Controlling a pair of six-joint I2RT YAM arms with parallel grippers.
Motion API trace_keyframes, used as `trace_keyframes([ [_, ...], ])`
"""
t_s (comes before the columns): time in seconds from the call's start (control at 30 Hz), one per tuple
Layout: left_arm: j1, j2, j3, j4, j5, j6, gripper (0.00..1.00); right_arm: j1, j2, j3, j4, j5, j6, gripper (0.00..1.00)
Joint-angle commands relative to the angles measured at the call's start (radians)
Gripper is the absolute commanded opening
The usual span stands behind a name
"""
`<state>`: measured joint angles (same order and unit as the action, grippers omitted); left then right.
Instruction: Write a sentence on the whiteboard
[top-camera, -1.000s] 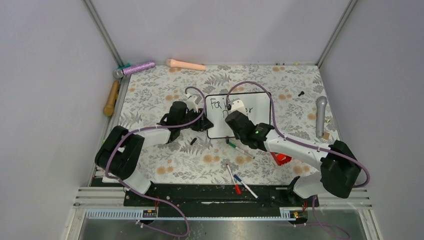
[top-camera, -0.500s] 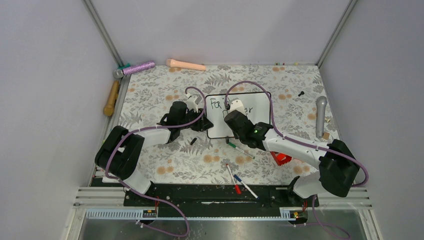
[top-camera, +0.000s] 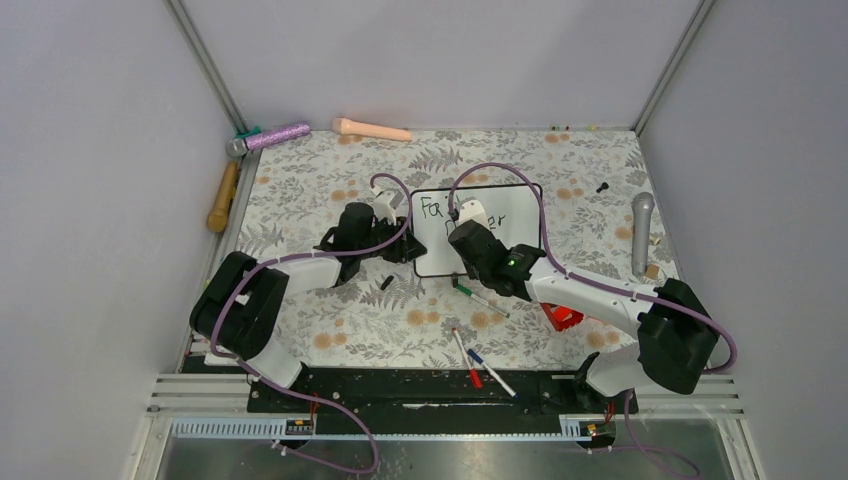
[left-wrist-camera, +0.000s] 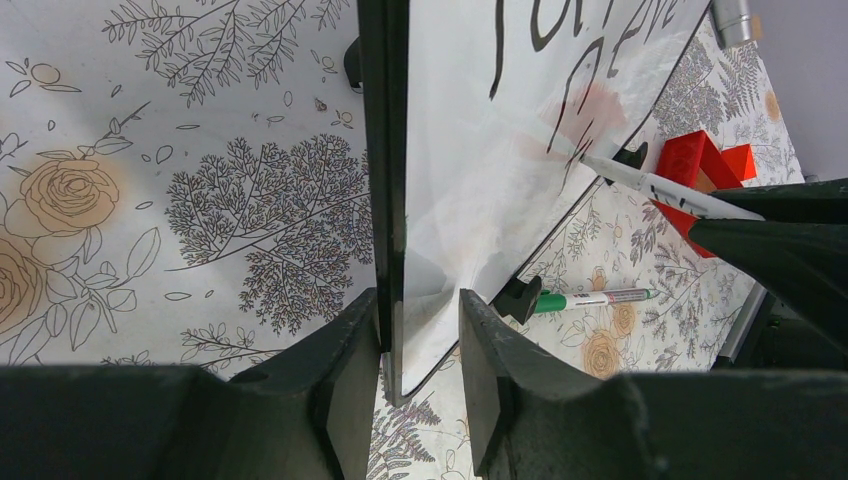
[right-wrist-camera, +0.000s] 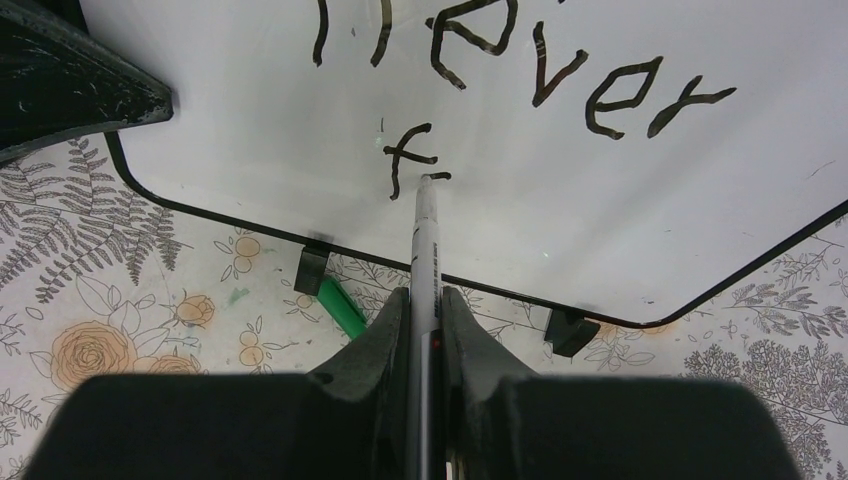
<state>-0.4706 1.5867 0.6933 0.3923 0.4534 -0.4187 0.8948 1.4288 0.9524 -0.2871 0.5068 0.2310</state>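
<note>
Looking down from above, the whiteboard (top-camera: 432, 250) sits at the middle of the floral table (top-camera: 320, 180). The left pincer (top-camera: 405, 247) is at its left edge and the right pincer (top-camera: 460, 235) is over its face. "Fa" and "er" of the sentence (top-camera: 430, 208) show past the right arm. A green marker (top-camera: 480, 297) lies on the table just near of the board.

From the left wrist, the left pincer's two fingers (left-wrist-camera: 340, 370) sit either side of the board's black frame, clamped on that edge. The black marker (left-wrist-camera: 660, 188) slants in from the right, its tip on the white surface.

From the right wrist, the right pincer is closed tight on that marker. Its tip touches the board just right of a lone "f", which stands below the word "never". One of the board's black feet (right-wrist-camera: 312, 268) rests on the table.
</note>
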Motion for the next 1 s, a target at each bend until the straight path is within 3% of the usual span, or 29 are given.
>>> trace_keyframes([
  [0.0,-0.002,-0.021,0.023,0.021,-0.002,0.013,0.33,-0.001,-0.016,-0.003,0.000,-0.010,0.001,0.00],
  [0.97,-0.001,-0.027,0.022,0.013,-0.006,0.018,0.33,-0.004,0.020,0.079,-0.051,0.076,-0.035,0.00],
])
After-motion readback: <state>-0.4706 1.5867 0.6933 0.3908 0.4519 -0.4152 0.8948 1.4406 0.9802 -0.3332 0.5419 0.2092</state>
